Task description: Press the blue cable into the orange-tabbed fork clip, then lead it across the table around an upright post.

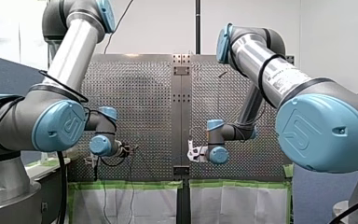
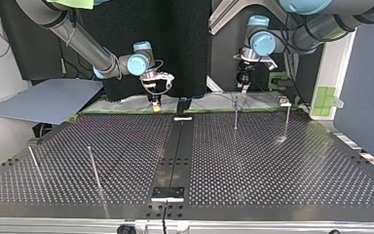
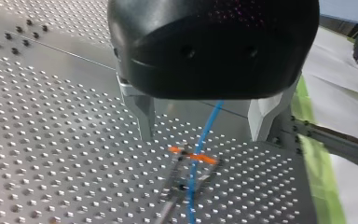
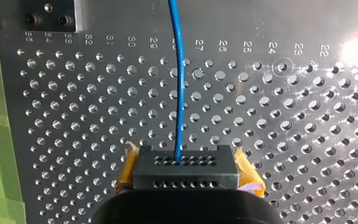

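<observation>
My left arm's black metal-fingered gripper (image 3: 203, 135) stands wide open and touches nothing. The thin blue cable (image 3: 209, 123) runs down between its fingers, clear of both, and crosses the small orange-tabbed fork clip (image 3: 193, 158) just ahead on the perforated metal table (image 3: 51, 140). My right arm's yellow-padded gripper (image 4: 185, 173) is clenched on that cable, which leads straight away from its tips. Numerals are printed along the table's holes (22 to about 32 read clearly; the rest are blurred)

upright posts (image 2: 235, 114) on open table (image 2: 272, 180)
</observation>
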Motion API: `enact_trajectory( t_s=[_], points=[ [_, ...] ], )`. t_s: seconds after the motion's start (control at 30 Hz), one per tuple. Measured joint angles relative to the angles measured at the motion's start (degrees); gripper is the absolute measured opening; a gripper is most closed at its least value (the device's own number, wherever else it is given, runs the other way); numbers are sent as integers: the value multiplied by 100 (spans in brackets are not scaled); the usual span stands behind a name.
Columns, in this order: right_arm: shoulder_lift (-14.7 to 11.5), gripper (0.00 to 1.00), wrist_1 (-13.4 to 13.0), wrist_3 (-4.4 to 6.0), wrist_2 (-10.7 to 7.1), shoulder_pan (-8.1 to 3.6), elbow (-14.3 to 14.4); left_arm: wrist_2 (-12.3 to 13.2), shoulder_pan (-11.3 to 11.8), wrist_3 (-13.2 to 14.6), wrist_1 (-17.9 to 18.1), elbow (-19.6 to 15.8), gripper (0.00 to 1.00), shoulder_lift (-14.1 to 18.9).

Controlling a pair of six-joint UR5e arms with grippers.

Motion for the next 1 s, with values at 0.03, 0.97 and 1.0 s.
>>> enact_trajectory(
  t_s=[0.03,0.97,1.0],
  points=[
    [1,0,2,-2,0,0,0,-10,-8,2,6,0,100,-50],
    [9,0,-67,46,-79,-3,-2,-292,-168,298,78,-1,100,-217],
    [10,0,-67,46,-79,-4,-1,-296,-169,299,77,-1,100,-216]
  ],
)
